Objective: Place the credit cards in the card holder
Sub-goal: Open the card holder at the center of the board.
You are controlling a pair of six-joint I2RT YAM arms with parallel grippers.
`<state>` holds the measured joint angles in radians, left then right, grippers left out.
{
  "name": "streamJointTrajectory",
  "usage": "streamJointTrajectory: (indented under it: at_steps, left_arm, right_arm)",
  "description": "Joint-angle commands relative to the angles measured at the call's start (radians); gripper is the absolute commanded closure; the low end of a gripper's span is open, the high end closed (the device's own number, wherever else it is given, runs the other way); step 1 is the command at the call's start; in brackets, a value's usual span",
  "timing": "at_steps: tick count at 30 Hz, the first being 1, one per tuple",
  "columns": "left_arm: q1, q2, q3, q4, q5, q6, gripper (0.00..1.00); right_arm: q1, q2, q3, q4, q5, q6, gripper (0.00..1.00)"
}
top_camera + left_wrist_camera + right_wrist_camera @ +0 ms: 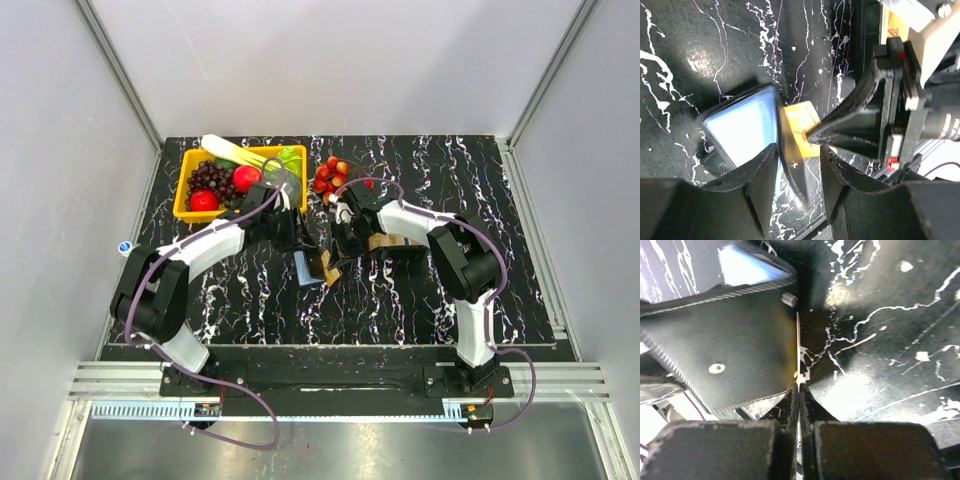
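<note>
The card holder (742, 125) stands open at mid-table, black outside and light blue inside. One black flap (792, 172) rises between the fingers of my left gripper (797, 149), which is open, with a gap on the flap's right side. My right gripper (799, 386) is shut on an orange-gold credit card (800, 125), seen edge-on (798, 347) against the holder's black outer face (725, 355). From above, the two grippers (303, 240) (335, 250) meet over the holder (312, 268). More tan cards (388, 242) lie to the right, under the right arm.
A yellow basket (182, 210) of fruit and vegetables sits at the back left. A pile of small red fruit (333, 175) lies behind the grippers. A small white and blue object (125, 247) rests off the mat's left edge.
</note>
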<state>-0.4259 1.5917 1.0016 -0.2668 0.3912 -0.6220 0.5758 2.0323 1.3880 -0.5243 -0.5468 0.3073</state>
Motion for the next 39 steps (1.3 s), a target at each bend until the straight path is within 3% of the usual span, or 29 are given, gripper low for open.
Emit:
streamJointTrajectory:
  at_steps: [1, 10, 15, 18, 20, 29, 32, 34, 39]
  left_arm:
    - [-0.002, 0.062, 0.06, 0.024, 0.034, -0.005, 0.57]
    - [-0.004, 0.134, 0.088, 0.053, 0.041, -0.034, 0.56]
    - [-0.004, 0.117, 0.066, 0.202, 0.191, -0.125, 0.57]
    - [-0.004, 0.119, 0.04, 0.334, 0.293, -0.206, 0.67]
    - [-0.008, 0.148, 0.052, 0.341, 0.313, -0.223, 0.77]
    - [-0.028, 0.255, 0.048, 0.271, 0.238, -0.185, 0.83]
    - [-0.072, 0.263, 0.071, 0.204, 0.155, -0.147, 0.85]
    - [-0.094, 0.267, 0.075, 0.158, 0.073, -0.14, 0.93]
    - [-0.09, 0.24, 0.009, 0.198, -0.018, -0.188, 0.96]
  right_arm:
    - [0.022, -0.018, 0.013, -0.003, -0.042, 0.006, 1.0]
    - [0.024, -0.011, 0.016, 0.018, -0.088, 0.027, 1.0]
    - [0.029, -0.001, 0.017, 0.018, -0.09, 0.036, 1.0]
    - [0.032, 0.0, 0.02, 0.02, -0.085, 0.044, 1.0]
    - [0.033, 0.006, 0.025, 0.021, -0.082, 0.047, 0.99]
    - [0.033, 0.006, 0.017, 0.021, -0.042, 0.053, 0.98]
    - [0.032, -0.021, 0.003, 0.026, 0.053, 0.082, 0.98]
    - [0.032, -0.056, -0.01, 0.026, 0.152, 0.11, 0.99]
    - [0.029, -0.178, -0.055, 0.023, 0.347, 0.157, 1.0]
